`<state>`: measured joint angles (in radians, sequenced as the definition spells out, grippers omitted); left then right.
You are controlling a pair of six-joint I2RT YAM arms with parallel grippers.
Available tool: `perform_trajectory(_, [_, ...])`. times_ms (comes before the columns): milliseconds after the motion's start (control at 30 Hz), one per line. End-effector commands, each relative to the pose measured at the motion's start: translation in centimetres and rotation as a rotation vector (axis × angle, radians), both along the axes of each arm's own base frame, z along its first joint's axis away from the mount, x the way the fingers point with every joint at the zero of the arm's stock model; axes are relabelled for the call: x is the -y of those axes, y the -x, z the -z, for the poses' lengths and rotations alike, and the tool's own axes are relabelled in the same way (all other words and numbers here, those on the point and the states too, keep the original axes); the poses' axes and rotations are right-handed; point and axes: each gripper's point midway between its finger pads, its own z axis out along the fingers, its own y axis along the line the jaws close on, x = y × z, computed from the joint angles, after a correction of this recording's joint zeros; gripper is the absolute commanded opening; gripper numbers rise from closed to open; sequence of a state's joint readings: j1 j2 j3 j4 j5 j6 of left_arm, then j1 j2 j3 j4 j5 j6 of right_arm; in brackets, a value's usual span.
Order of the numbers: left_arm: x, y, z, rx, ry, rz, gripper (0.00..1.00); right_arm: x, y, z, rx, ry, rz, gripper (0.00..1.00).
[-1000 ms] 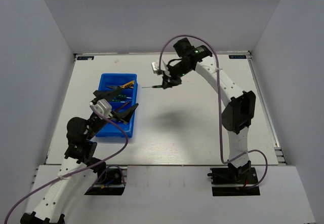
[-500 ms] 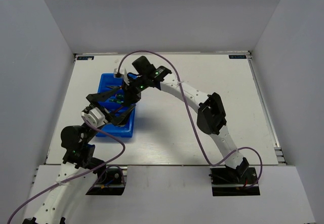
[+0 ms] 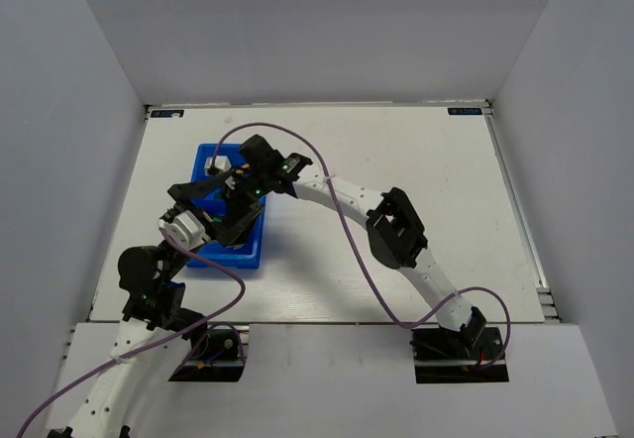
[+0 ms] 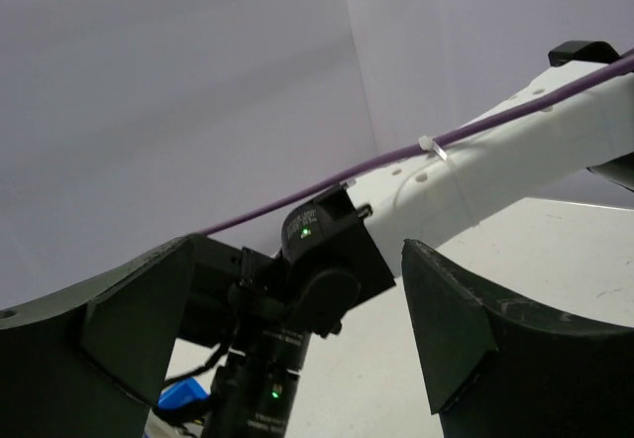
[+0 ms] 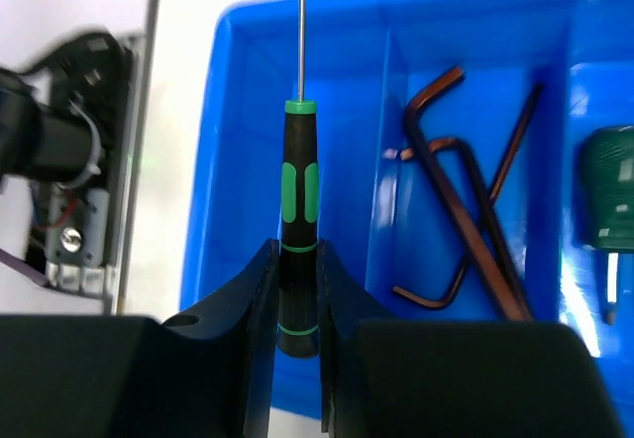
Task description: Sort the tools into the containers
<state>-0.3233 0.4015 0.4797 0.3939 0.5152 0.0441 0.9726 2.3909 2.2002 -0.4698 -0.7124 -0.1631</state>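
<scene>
Pinching a screwdriver (image 5: pixel 299 180) by the near end of its black-and-green handle, my right gripper (image 5: pixel 297 252) has its jaws pressed on either side of the grip. The thin shaft points straight away from the wrist camera. The tool hangs over the outermost lane of the blue bin (image 5: pixel 238 161), the lane at the left in that view. I cannot tell whether it touches the floor there. In the next lane lie three brown hex keys (image 5: pixel 451 200), crossed over one another. One lane further, at the right edge of the view, lies a green handle (image 5: pixel 609 185) with a bit of shaft below it.

My left gripper (image 3: pixel 236 205) sits at the near end of the bin, its jaws spread wide with nothing between them. Past its fingers (image 4: pixel 119 319) the left wrist view shows my right arm (image 4: pixel 495 161) reaching across. From above, both wrists meet over the bin, which stands on the left half of the white table (image 3: pixel 396 161).
</scene>
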Motion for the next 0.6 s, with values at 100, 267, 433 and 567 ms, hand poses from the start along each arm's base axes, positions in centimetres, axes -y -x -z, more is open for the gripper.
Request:
perform_trajectory(100, [-0.1, 0.0, 0.3, -0.006, -0.012, 0.001, 0.95, 0.3, 0.5, 2.2, 0.099, 0.024, -0.065, 0.0])
perform_trajectory(267, [0.0, -0.2, 0.5, -0.015, -0.014, 0.001, 0.95, 0.9, 1.4, 3.2, 0.119, 0.053, -0.106, 0.29])
perform_trajectory(433, [-0.2, -0.4, 0.7, -0.024, -0.017, -0.008, 0.95, 1.4, 2.1, 2.9, 0.14, 0.06, -0.135, 0.52])
perform_trajectory(567, [-0.1, -0.6, 0.9, -0.032, -0.02, -0.008, 0.95, 1.3, 2.2, 0.8, 0.168, 0.026, -0.136, 0.56])
